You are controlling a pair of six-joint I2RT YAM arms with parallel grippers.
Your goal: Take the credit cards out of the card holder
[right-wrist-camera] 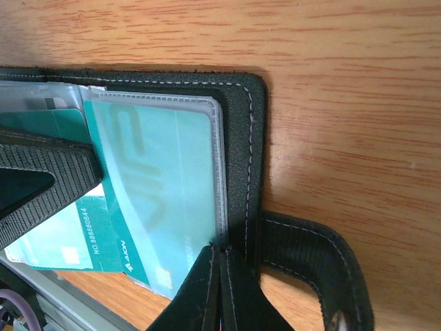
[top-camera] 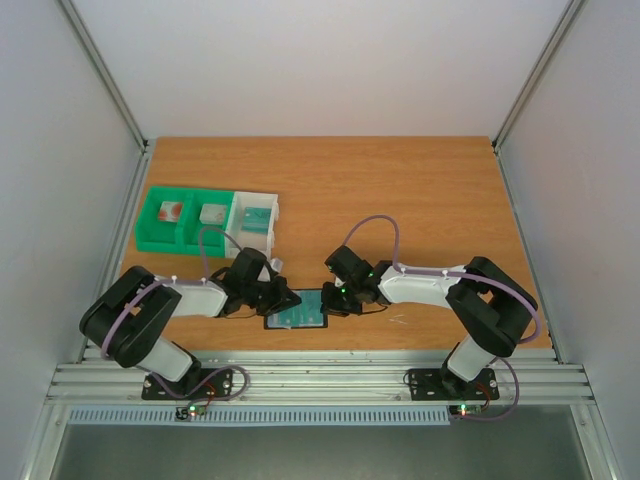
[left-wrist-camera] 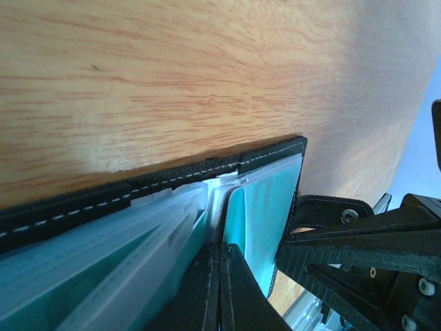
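Lying open near the front edge of the wooden table, the card holder is flanked by both arms, with white walls enclosing the bench on three sides and ribbed metal rails running along the near edge. Warm orange-brown grain is seen across the tabletop, and green and white trays are set side by side at the left rear. The left gripper is seen with its fingers pressed together over the clear pockets; whether a leaf is pinched cannot be told. The right gripper is likewise closed tight, its tips at the stitched black border beside the clasp tab; a grip cannot be confirmed. A teal card is seen lodged in its pocket.
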